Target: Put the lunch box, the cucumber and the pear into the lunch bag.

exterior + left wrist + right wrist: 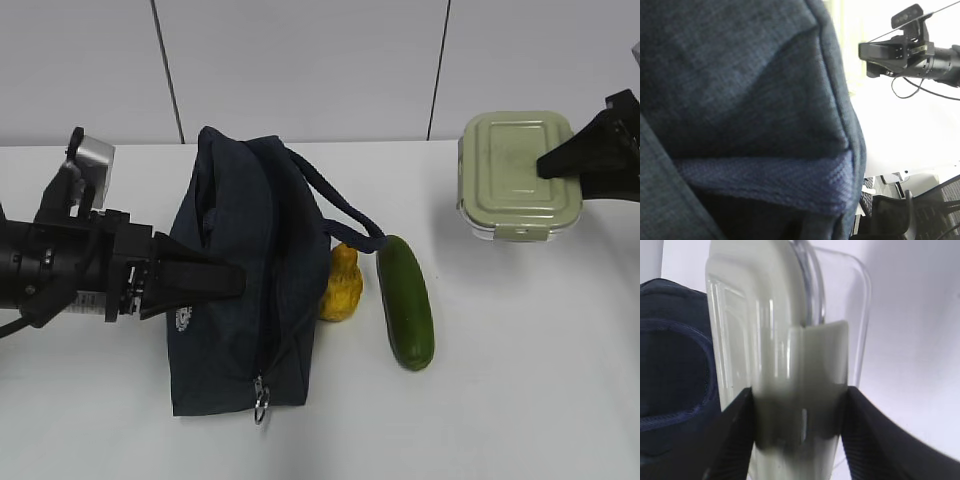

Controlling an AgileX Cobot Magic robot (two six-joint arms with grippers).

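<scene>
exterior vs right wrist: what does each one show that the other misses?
Only the exterior view: the cucumber, the pear tucked against the lunch bag, the bag's zipper ring, and the left claw pressed to the bag's side.
Only the right wrist view: the right claw with its fingers on either side of the lunch box around its clasp.
Both: lunch box, navy bag, white table.

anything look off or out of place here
Nothing is spilled or damaged. The lunch bag lies on its side with its zipper open, and the pear is tucked against it under the handle loop. The cucumber lies beside it. The right end effector grips the lunch box by its lid latch.
</scene>
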